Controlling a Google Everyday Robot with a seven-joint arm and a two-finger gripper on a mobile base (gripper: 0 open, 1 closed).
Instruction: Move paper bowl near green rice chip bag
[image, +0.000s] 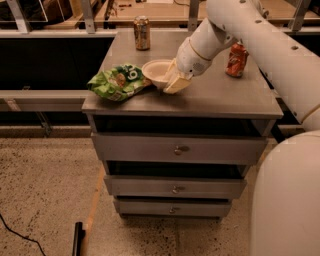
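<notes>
The cream-white paper bowl (154, 71) sits on the grey cabinet top (220, 95), its left rim touching the green rice chip bag (117, 81), which lies at the front left corner. My gripper (171, 82) is at the bowl's right rim, its tan fingers (176, 84) opening at the rim. The white arm reaches in from the upper right.
A brown soda can (142, 32) stands at the back of the top, left of centre. An orange-red can (236, 59) stands at the right, behind the arm. The cabinet has three drawers (180, 149) below. A counter runs behind.
</notes>
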